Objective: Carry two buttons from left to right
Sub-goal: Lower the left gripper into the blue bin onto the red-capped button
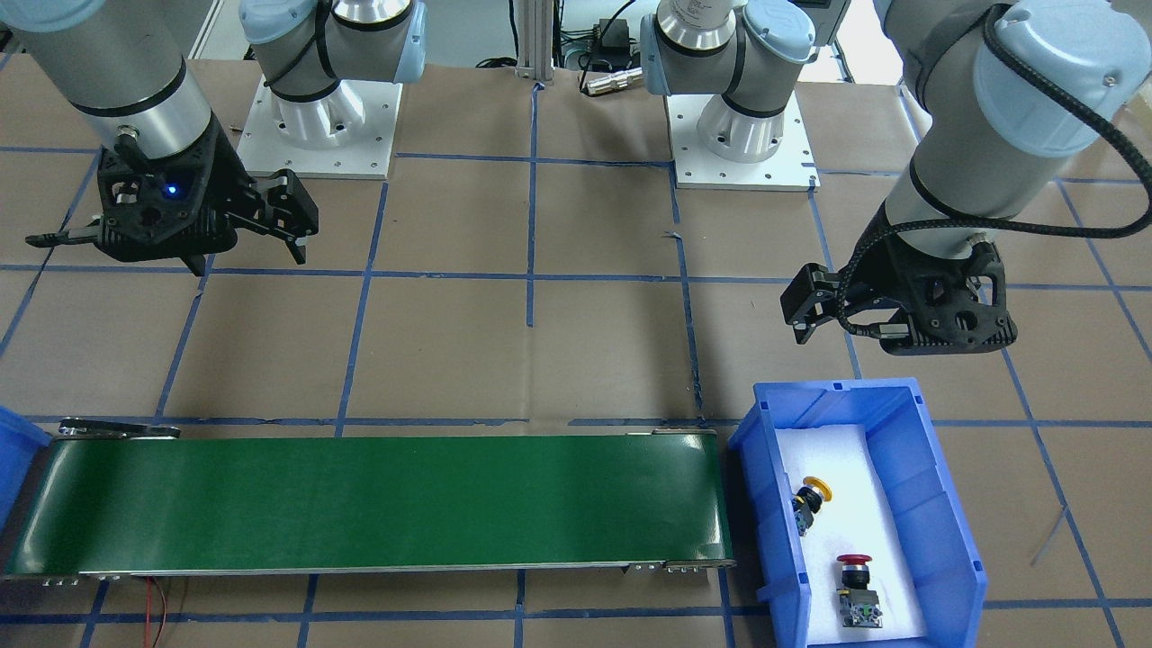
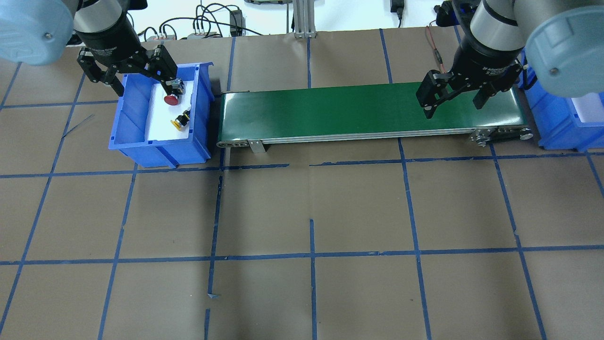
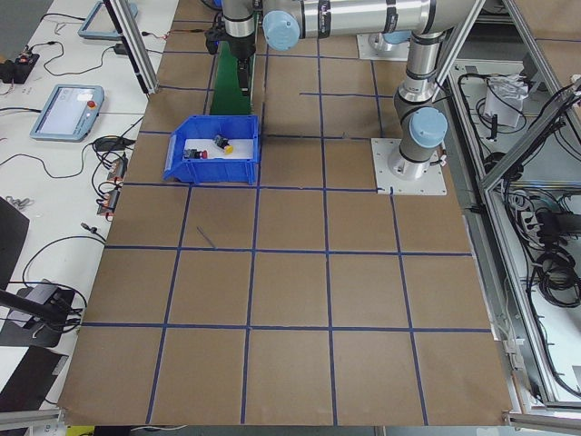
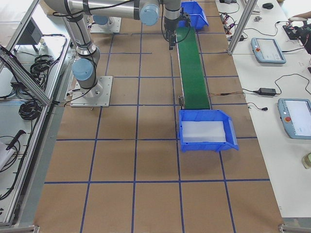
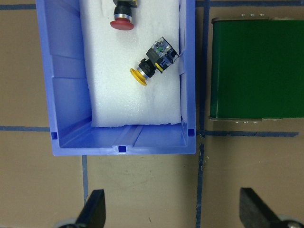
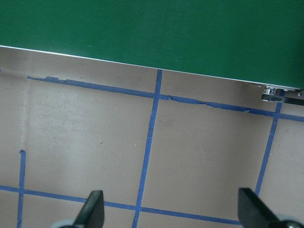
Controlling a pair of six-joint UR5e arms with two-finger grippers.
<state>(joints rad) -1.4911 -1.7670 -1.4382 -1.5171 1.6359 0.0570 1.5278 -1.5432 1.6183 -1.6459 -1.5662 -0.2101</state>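
Note:
Two buttons lie on white foam in a blue bin (image 1: 940, 513) at the conveyor's left end. The yellow-capped button (image 1: 813, 498) lies on its side; it also shows in the left wrist view (image 5: 151, 67). The red-capped button (image 1: 853, 578) lies farther from the robot (image 5: 122, 18). My left gripper (image 1: 804, 308) is open and empty, raised over the table at the bin's near end (image 2: 134, 78). My right gripper (image 2: 454, 97) is open and empty, raised near the conveyor's right end.
A green conveyor belt (image 2: 358, 111) runs between the left bin and a second blue bin (image 4: 206, 141) at the right end, which holds only white foam. Blue tape lines mark the brown table. The arm bases (image 1: 319, 135) stand behind.

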